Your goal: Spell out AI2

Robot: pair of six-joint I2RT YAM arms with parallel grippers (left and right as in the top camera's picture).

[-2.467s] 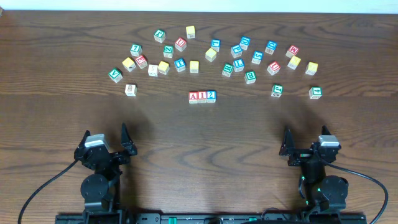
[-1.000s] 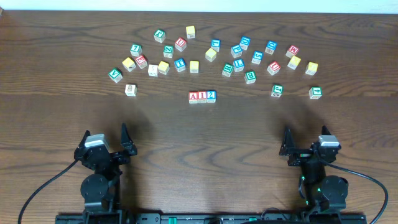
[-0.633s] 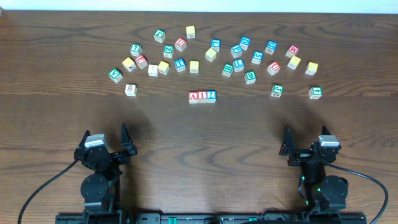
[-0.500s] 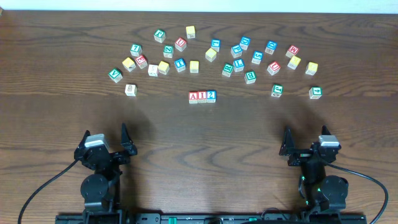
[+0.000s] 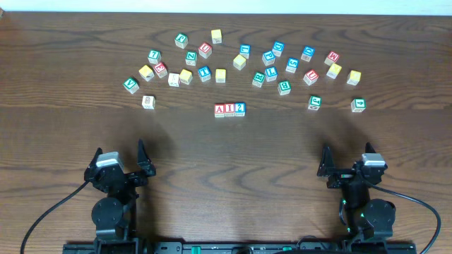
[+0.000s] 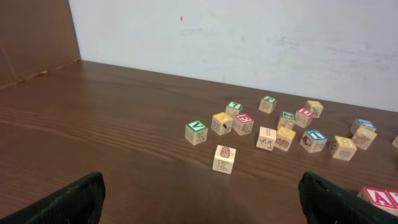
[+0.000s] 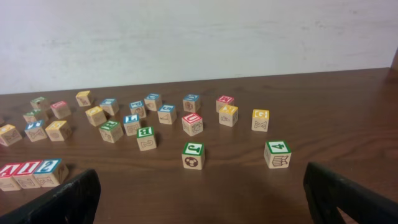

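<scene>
Three blocks stand touching in a row at the table's middle: a red A block (image 5: 219, 109), a red I block (image 5: 229, 109) and a blue 2 block (image 5: 240, 108). The row also shows at the lower left of the right wrist view, with the 2 block (image 7: 48, 171) at its right end. The A block (image 6: 376, 196) shows at the lower right edge of the left wrist view. My left gripper (image 5: 141, 161) is open and empty near the front left. My right gripper (image 5: 326, 164) is open and empty near the front right. Both are far from the row.
Several loose letter and number blocks lie scattered in an arc across the back of the table. Nearest ones are a pale K block (image 5: 147, 101), a green block (image 5: 314, 102) and a green 4 block (image 5: 358, 104). A white wall runs behind the table.
</scene>
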